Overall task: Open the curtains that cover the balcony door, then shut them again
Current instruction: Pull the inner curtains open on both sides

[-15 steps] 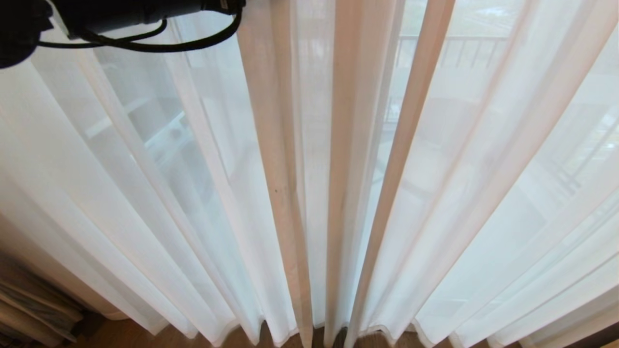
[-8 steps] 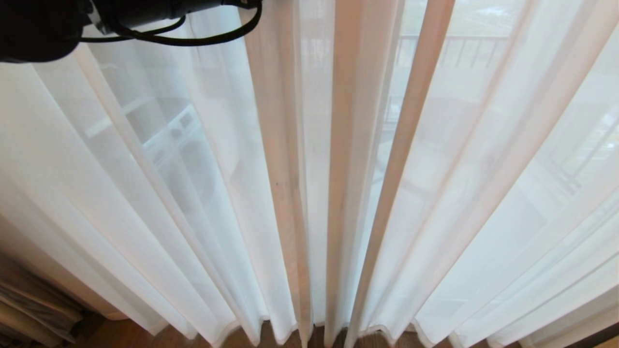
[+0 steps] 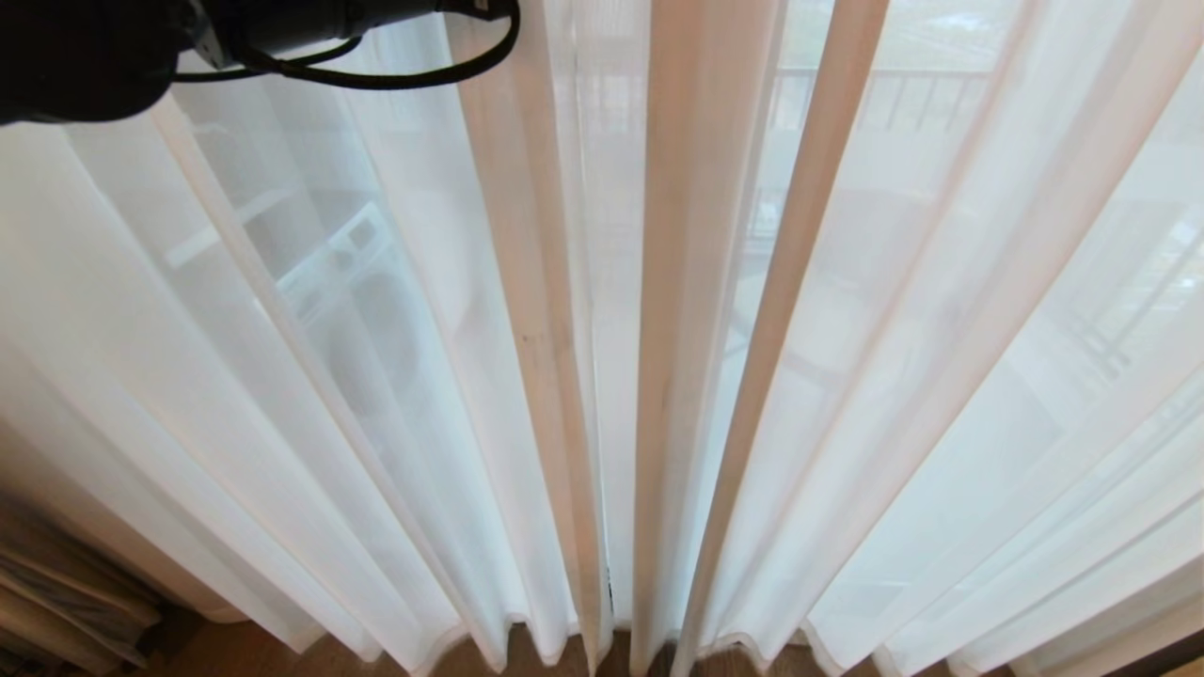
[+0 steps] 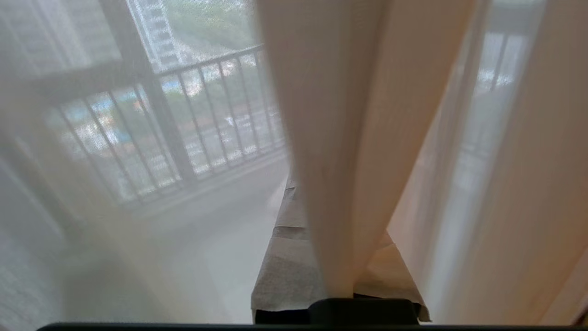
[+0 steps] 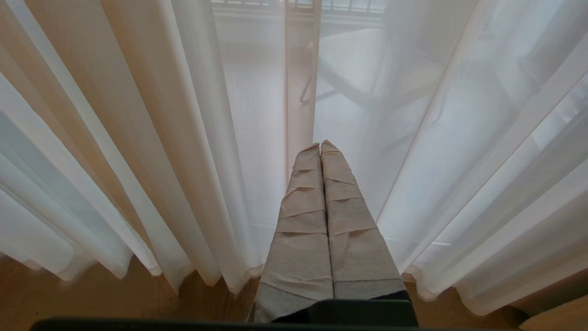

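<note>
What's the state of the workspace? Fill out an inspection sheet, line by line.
Surface: wooden floor under the curtain hems.
Job's things: sheer curtains hang drawn across the balcony door, which shows only dimly through them.
Clutter: nothing seen.
Grippers: left gripper is closing its jaws on a fold of sheer curtain; right gripper is shut and empty, pointing at the sheers.
Cables: black cable loops under the left arm.
Surroundings: balcony railing outside; heavier drape bunched at lower left.
</note>
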### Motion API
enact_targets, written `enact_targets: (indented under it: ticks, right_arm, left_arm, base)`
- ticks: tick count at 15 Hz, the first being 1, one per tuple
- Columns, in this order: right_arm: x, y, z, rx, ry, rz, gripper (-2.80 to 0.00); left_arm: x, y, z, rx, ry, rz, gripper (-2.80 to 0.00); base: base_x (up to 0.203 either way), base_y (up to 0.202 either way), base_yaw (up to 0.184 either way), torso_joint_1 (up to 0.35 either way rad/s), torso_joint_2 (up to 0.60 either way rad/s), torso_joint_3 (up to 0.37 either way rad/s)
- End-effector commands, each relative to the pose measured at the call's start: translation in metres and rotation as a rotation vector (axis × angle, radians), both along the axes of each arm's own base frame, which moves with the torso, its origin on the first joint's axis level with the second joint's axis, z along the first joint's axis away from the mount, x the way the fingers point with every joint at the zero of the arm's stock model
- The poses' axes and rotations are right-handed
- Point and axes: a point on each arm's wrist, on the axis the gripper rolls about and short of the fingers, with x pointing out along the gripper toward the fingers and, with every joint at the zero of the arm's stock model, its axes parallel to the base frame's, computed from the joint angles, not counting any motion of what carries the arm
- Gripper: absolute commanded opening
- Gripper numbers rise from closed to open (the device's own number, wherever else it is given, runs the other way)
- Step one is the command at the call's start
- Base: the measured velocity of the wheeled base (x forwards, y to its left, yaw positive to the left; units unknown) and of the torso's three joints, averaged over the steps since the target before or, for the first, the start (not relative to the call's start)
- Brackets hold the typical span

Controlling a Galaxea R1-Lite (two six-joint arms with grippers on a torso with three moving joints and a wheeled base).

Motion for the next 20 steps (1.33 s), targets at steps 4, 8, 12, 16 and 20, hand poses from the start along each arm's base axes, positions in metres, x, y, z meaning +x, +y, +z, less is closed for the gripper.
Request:
enact_targets:
  ticks: [4, 8, 12, 16, 20]
  right_arm:
    - [0.000, 0.000, 0.000, 0.000, 0.000, 0.000, -2.80]
    - [0.000, 0.000, 0.000, 0.000, 0.000, 0.001, -2.80]
    - [0.000, 0.000, 0.000, 0.000, -0.001, 0.001, -2.80]
    - [0.000, 0.000, 0.000, 0.000, -0.001, 0.000, -2.80]
    - [0.000, 0.000, 0.000, 0.000, 0.000, 0.001, -2.80]
  left_arm:
    - [-0.012, 0.010, 0.010, -0.006, -0.035, 0.059, -2.80]
    - [-0.018, 0.021, 0.018, -0.020, -0.056, 0.110, -2.80]
    - [-0.028, 0.036, 0.018, -0.019, -0.040, 0.165, -2.80]
    - [-0.032, 0.057, 0.011, -0.069, -0.109, 0.260, -2.80]
    - [-0.041, 0.087, 0.009, -0.081, -0.119, 0.384, -2.80]
  base:
    - [0.000, 0.000, 0.000, 0.000, 0.00, 0.000]
    - [0.000, 0.000, 0.000, 0.000, 0.00, 0.000]
    - [0.000, 0.000, 0.000, 0.000, 0.00, 0.000]
    - [0.000, 0.000, 0.000, 0.000, 0.00, 0.000]
    - [0.000, 0.000, 0.000, 0.000, 0.00, 0.000]
